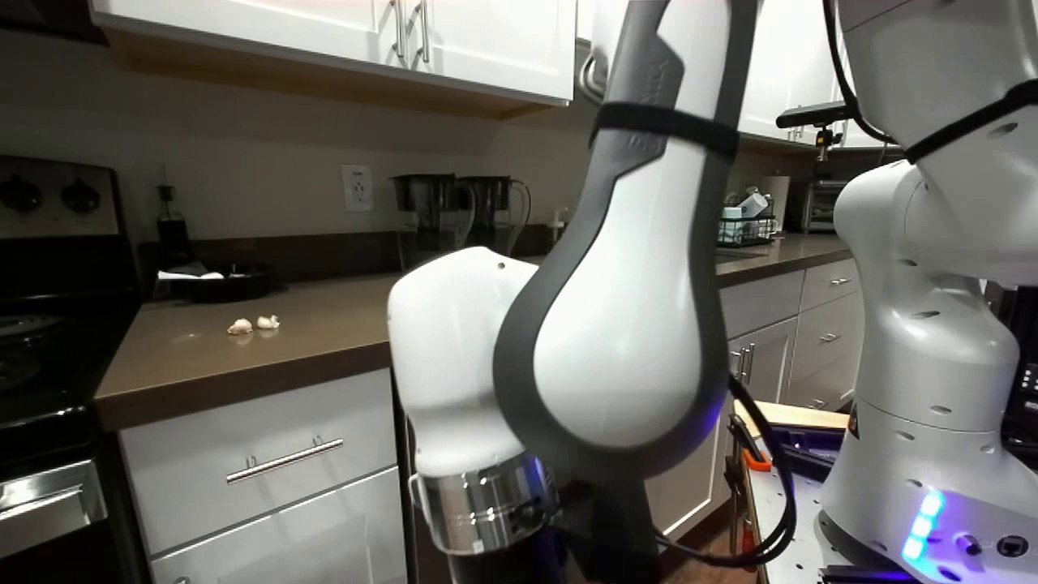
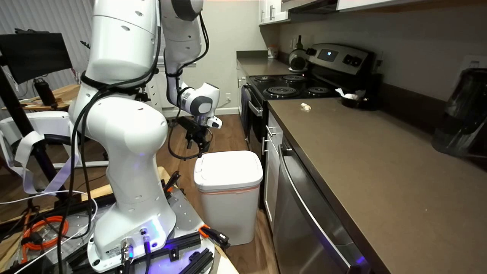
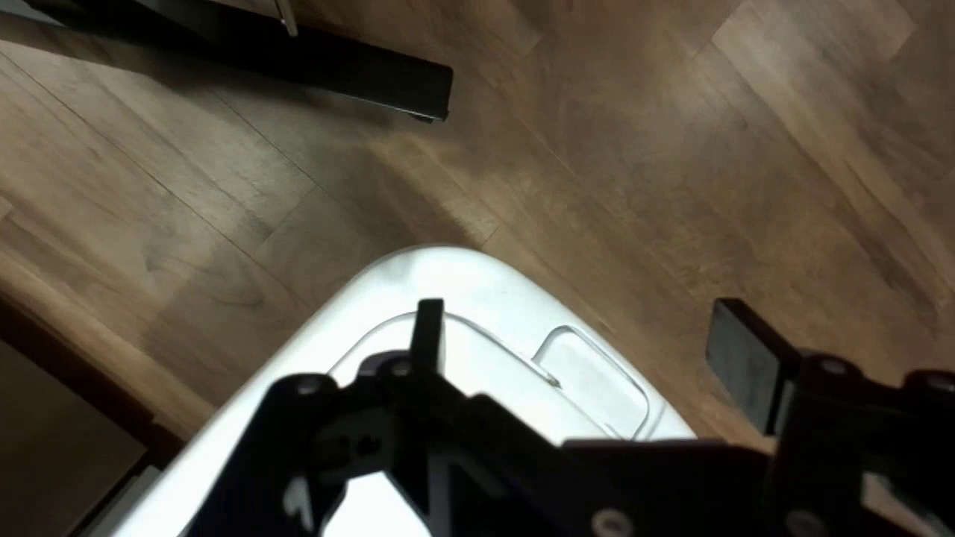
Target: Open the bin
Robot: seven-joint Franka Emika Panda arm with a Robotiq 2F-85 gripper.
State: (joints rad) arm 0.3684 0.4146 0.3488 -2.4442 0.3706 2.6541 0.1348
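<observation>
The white bin (image 2: 230, 213) stands on the floor beside the dishwasher, with its lid (image 2: 228, 169) shut. In the wrist view the bin's lid (image 3: 455, 280) fills the lower middle, with a recessed tab (image 3: 597, 384) near its edge. My gripper (image 3: 586, 354) is open with nothing between its fingers. In that view its left finger overlaps the lid and its right finger shows against the floor past the bin's edge. In an exterior view my gripper (image 2: 196, 139) hangs above the bin's far end; the exact gap is unclear. Elsewhere the fingers are cut off below the frame.
The dishwasher (image 2: 300, 213) and counter (image 2: 365, 152) run close along the bin's side. The stove (image 2: 289, 87) is farther back. The robot's base table (image 2: 182, 205), with a clamp (image 2: 215, 234), is on the bin's other side. A cable loop (image 2: 182, 156) hangs by the gripper.
</observation>
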